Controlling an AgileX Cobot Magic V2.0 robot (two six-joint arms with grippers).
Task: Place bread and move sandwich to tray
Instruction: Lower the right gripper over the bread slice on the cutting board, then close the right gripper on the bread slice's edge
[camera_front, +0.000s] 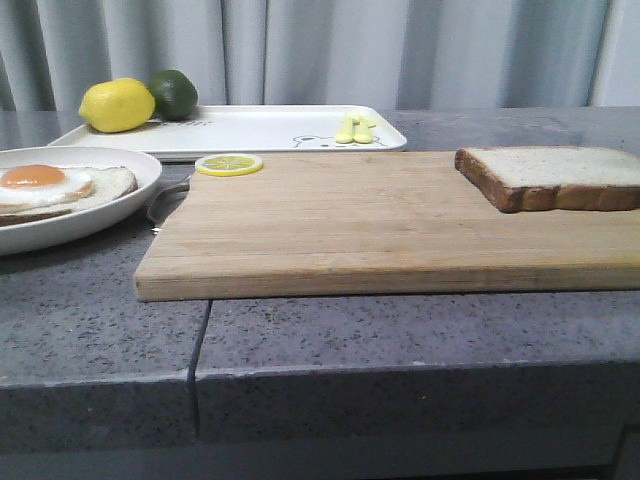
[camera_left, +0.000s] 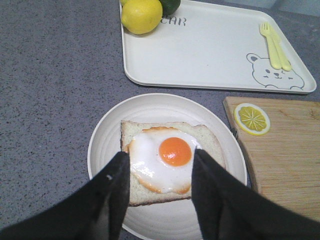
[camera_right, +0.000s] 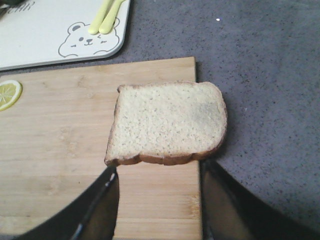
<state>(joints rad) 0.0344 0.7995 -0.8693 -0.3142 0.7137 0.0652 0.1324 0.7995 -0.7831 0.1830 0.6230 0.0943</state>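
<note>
While both pincers hang apart and empty, the right gripper stands wide over the bread, its fingers clear of the slice; the left gripper stands equally wide over the sandwich. Bread: one crusted slice, flat at the right end of the cutting board, overhanging that edge onto the counter. Sandwich: open slice topped with fried egg, centred on the round plate at the counter's left, just beside the board's left edge. Tray: along the counter's far side, behind board and plate, bearing lemon, lime and fork set. Lemon slice: board's far left corner. Step judged in hand: first, fetching the bread, nothing yet gripped. Next move likely calls for lowering the right fingers astride the slice, closing gently, then carrying it leftward onto the egg.
</note>
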